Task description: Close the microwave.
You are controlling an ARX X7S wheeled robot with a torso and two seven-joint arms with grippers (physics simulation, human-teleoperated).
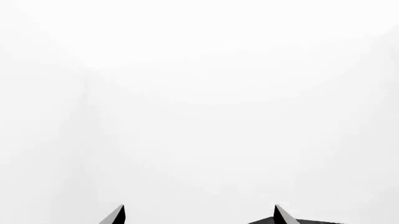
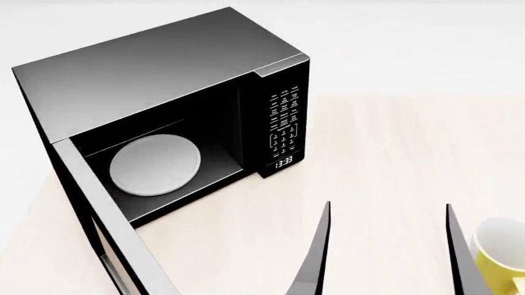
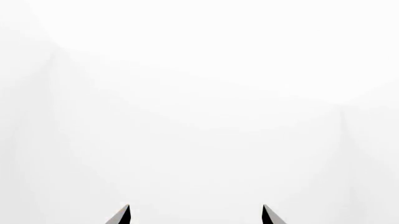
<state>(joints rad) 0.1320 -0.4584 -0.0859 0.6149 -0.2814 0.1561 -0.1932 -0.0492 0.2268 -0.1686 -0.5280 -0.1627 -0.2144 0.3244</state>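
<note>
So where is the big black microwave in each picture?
Head view: the microwave fills the upper left, door swung open toward the bottom left, white plate inside.
Left wrist view: not in it, unless the dark sliver at the bottom edge is part of it; only the open left pincer against white.
Right wrist view: not in it; only the open right pincer.
Shared landmark: only the dark pincer fingertips appear in every view.
</note>
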